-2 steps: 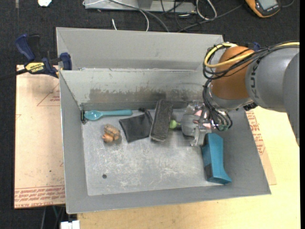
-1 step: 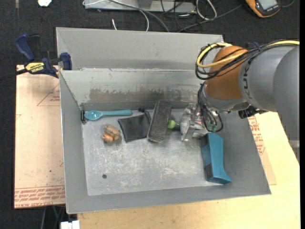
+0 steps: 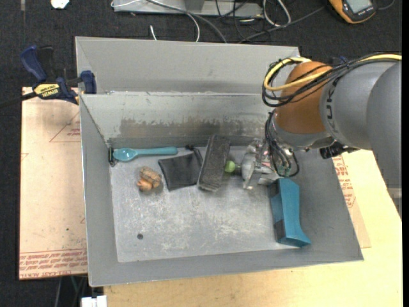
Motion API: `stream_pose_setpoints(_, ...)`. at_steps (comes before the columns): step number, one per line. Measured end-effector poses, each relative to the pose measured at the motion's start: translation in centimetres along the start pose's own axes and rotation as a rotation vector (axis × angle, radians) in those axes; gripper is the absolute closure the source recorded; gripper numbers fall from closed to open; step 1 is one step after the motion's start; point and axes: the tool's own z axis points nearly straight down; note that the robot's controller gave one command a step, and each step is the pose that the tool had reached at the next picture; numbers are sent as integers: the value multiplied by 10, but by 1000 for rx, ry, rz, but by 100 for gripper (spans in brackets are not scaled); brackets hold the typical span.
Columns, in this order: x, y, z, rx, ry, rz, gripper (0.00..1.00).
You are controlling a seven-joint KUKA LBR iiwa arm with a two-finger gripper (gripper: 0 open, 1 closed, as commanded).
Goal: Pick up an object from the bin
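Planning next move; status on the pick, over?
Pincer low, mid-bin right. Small green piece beside it, hold unconfirmed. Grey block, blue box flank it close.

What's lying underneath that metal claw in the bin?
A small green thing peeks out beside the claw, next to a dark grey block. Whatever lies directly beneath the claw is covered.

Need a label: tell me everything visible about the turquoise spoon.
The turquoise spoon looks like plastic: a rounded bowl at the view's left end, a slim handle running right. It lies flat on the bin floor along the back wall, bowl by the left corner, apart from the brown lump in front.
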Motion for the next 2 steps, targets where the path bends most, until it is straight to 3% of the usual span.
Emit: stream_pose_setpoints(2, -1, 1, -101, -1, 1, -1, 100)
